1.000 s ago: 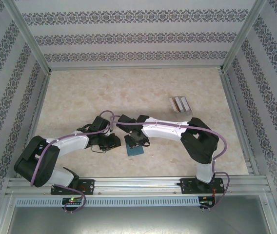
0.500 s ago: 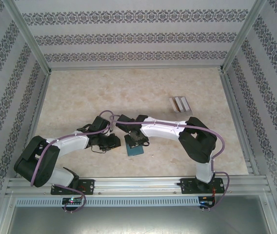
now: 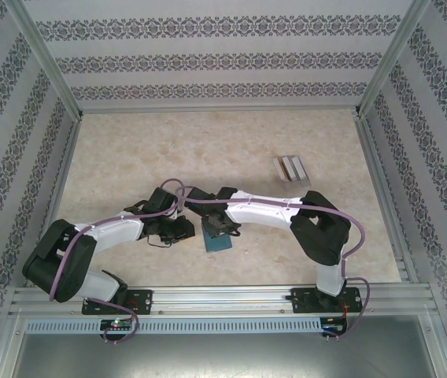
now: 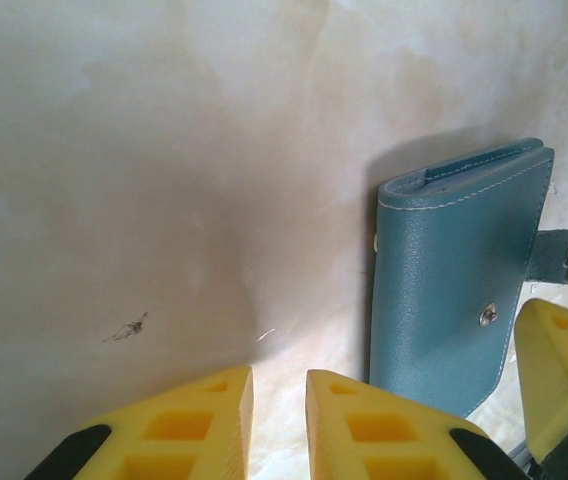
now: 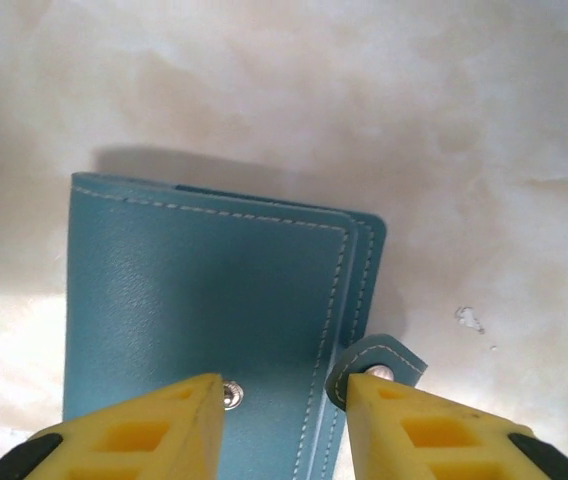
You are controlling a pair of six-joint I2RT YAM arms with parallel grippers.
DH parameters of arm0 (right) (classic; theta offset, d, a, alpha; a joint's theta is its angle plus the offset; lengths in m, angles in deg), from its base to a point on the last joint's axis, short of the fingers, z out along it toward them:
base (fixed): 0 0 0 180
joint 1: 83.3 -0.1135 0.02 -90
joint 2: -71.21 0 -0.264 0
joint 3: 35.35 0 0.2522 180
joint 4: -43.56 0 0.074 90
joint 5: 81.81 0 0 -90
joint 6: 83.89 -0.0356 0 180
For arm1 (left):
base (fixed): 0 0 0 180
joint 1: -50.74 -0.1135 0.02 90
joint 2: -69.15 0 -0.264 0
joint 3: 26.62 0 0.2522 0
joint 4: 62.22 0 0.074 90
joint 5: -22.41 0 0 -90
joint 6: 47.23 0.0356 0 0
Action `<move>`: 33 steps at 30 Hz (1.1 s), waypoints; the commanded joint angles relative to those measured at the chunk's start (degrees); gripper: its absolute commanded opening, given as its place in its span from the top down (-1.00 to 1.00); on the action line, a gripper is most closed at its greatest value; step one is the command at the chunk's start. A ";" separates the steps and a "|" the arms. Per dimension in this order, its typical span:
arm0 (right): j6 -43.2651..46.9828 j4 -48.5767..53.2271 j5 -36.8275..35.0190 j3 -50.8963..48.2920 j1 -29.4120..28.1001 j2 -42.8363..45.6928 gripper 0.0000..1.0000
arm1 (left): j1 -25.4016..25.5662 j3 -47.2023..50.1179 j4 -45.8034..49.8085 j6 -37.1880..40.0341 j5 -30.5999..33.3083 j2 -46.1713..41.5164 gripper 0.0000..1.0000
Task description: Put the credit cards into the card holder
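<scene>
Where your right claw [image 5: 286,390] hovers spread, card holder [image 5: 204,300] lies folded on marbled worktop [image 5: 484,120]: teal grained leather-look, white stitching, metal snap [image 5: 229,394]. Left claw [image 4: 279,385] narrowly parted, empty, beside it.

count: 1 teal-blue stitched folding card holder [image 5: 194,290], carrying 2 small round metal snaps [image 5: 229,395] and 1 short teal strap tab [image 5: 404,358]. pale grey flat rectangular cards [image 3: 290,168] lying side by side: reads as 3, too small to be sure. 2 white-and-black robot arms, left arm [image 3: 113,231] and right arm [image 3: 263,211]; 2 grippers, left gripper [image 4: 277,390] and right gripper [image 5: 284,395], 2 yellow plastic fingers [image 4: 384,430] on each
</scene>
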State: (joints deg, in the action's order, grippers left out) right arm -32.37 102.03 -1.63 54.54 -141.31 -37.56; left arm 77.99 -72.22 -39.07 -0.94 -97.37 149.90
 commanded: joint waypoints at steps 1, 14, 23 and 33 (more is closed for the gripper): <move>-1.62 2.73 -4.57 -0.03 -0.60 1.15 0.23 | -0.70 -0.19 -0.52 1.08 0.18 0.62 0.56; -1.77 4.20 -7.51 -0.38 -0.43 2.69 0.64 | -0.62 -1.23 0.16 1.34 -0.02 1.13 0.56; -1.54 2.36 -4.18 -0.38 -0.38 4.48 0.74 | -0.62 -1.64 0.89 1.95 -0.04 1.30 0.56; -2.52 -1.68 1.15 -2.71 -0.34 4.54 0.62 | -0.62 -0.63 -0.32 1.36 -0.62 1.68 0.57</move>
State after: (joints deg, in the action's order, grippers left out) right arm -34.16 102.18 -2.83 53.15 -141.31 -34.07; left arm 77.99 -72.44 -39.07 -0.48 -97.42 151.17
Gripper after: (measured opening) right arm 0.181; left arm 0.218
